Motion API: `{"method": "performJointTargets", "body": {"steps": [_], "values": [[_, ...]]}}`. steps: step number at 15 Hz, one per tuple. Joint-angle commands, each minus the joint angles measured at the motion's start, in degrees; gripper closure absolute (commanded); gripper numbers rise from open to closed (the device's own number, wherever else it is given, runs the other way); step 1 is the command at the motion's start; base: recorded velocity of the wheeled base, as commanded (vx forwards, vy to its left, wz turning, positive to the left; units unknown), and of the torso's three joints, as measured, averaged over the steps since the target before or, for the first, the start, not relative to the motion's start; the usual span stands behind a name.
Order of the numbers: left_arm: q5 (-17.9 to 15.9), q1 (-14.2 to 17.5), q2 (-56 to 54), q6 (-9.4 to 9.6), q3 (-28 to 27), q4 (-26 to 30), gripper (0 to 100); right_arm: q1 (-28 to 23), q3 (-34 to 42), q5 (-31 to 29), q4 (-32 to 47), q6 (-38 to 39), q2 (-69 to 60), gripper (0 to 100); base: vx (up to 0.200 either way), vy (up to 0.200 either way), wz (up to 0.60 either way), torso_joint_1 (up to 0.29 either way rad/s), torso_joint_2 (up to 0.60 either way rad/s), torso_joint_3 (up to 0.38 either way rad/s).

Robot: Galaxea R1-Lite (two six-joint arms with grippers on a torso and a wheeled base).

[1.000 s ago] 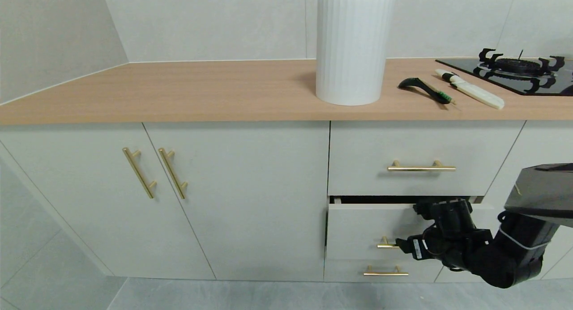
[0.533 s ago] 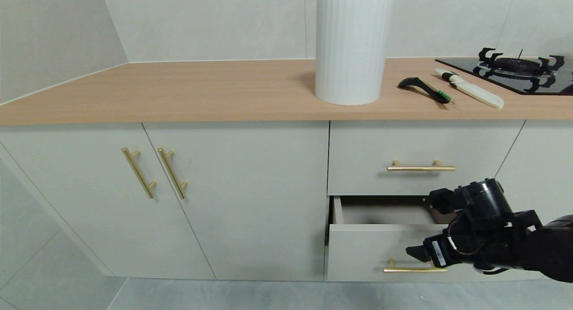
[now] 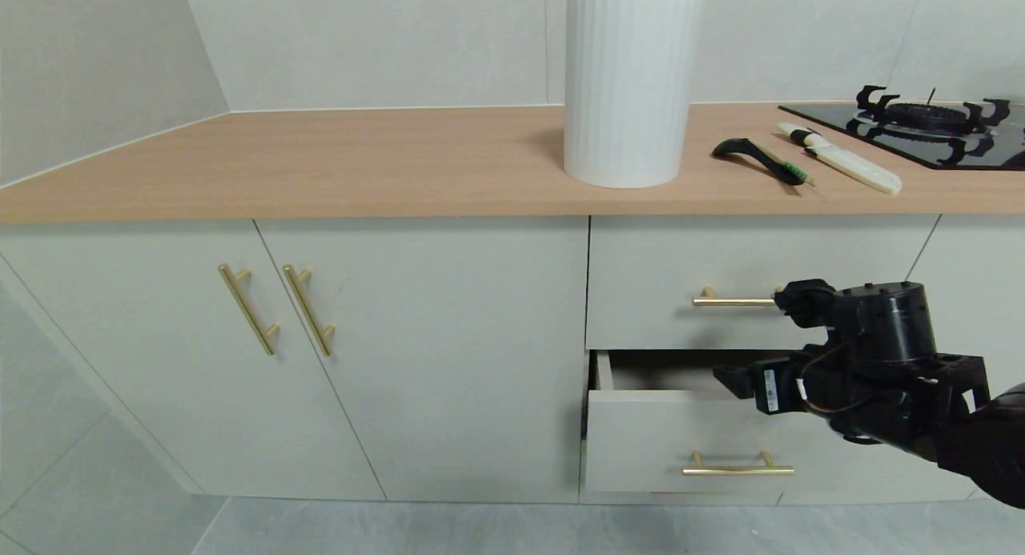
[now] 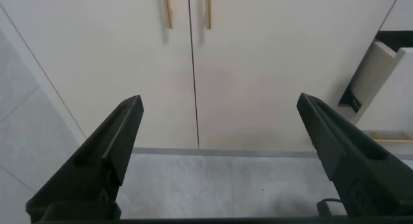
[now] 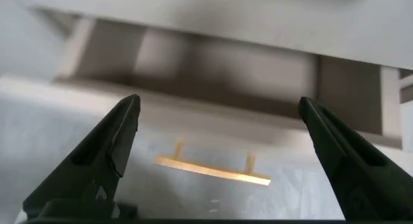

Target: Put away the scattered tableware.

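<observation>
A black-handled utensil (image 3: pixel 761 161) and a white knife (image 3: pixel 842 169) lie on the wooden countertop (image 3: pixel 360 162), to the right of a tall white ribbed container (image 3: pixel 629 82). Below them the middle drawer (image 3: pixel 665 427) stands pulled out, and its inside (image 5: pixel 213 69) looks empty. My right gripper (image 3: pixel 765 340) hovers open above the drawer's front edge, clear of the gold handle (image 3: pixel 737 468). The right wrist view has its fingers (image 5: pixel 218 106) spread over the drawer and the handle (image 5: pixel 213 172). My left gripper (image 4: pixel 219 102) is open, low before the cabinet doors.
A gas hob (image 3: pixel 929 130) sits at the counter's right end. A shut drawer with a gold handle (image 3: pixel 737 301) is right above the open one. Two cabinet doors with gold handles (image 3: pixel 276 308) are on the left. Grey tiled floor (image 4: pixel 213 185) lies below.
The right gripper pulled the middle drawer out by its handle, let go, and rose to above the drawer's front edge. The countertop items have not moved.
</observation>
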Motion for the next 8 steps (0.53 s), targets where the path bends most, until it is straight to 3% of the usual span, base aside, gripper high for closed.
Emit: {"method": "performJointTargets", "body": {"steps": [1, 4, 8], "values": [[0.04, 0.00, 0.00, -0.01, 0.00, -0.01, 0, -0.16, 0.01, -1.31, -4.44, 0.26, 8.02, 0, 0.000, 0.000, 0.00, 0.000, 0.00, 0.000], [-0.04, 0.00, 0.00, -0.01, 0.00, -0.01, 0, -0.34, -0.08, -4.04, -8.66, 0.17, 13.03, 0, 0.000, 0.000, 0.00, 0.000, 0.00, 0.000], [0.04, 0.00, 0.09, -0.01, 0.00, -0.01, 0, -0.34, 0.18, -4.21, -7.96, 0.09, 12.77, 0, 0.000, 0.000, 0.00, 0.000, 0.00, 0.000]]}}
